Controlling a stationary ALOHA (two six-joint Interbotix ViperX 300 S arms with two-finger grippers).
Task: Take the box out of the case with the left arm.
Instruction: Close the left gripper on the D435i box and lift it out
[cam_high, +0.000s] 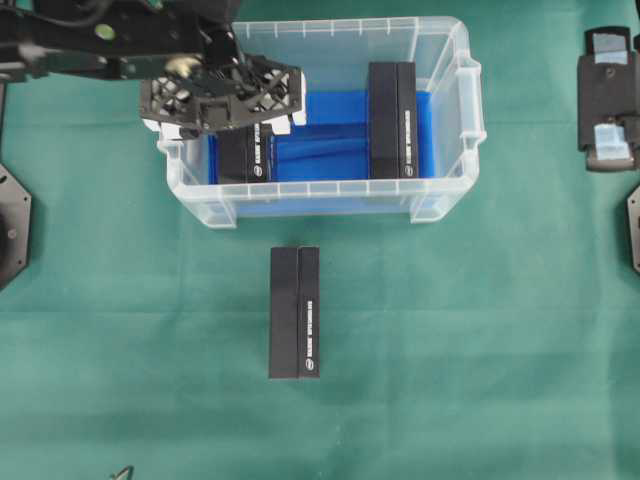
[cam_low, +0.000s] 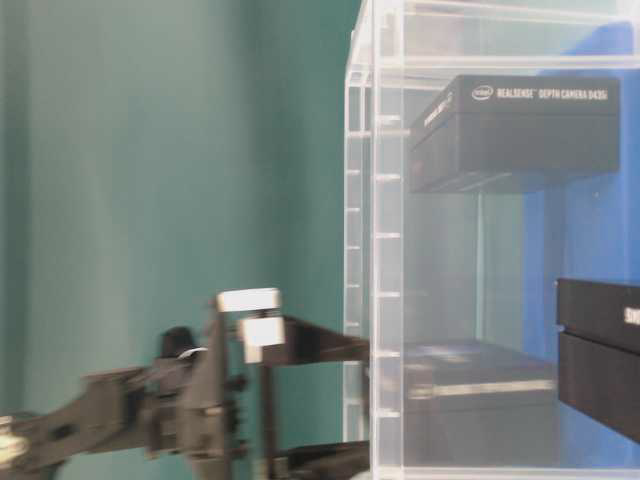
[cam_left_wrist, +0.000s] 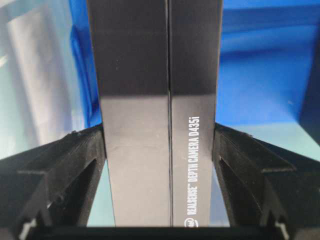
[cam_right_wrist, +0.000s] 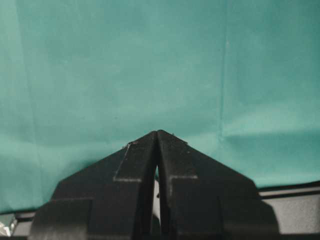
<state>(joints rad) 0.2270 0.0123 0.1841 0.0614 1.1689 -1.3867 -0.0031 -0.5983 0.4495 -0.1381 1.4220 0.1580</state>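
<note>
I count three black boxes. Two are in the case (cam_high: 455, 120): one box (cam_high: 245, 152) at its left end, clamped between my left gripper (cam_left_wrist: 159, 145) fingers, another box (cam_high: 393, 120) toward its right end. A third box (cam_high: 295, 312) lies on the green surface (cam_high: 480, 340), lower centre. My right gripper (cam_right_wrist: 158, 137) fingers are pressed together, empty, upper right.

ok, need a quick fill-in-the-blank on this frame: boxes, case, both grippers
1. The left gripper has its fingers on either side of a black box inside the ____.
2. Boxes in the case, counting the gripped one: ____.
3. A third black box lies outside the case on the ____ cloth.
4. The right gripper has its jaws ____.

Missing words: case; two; green; shut
</note>
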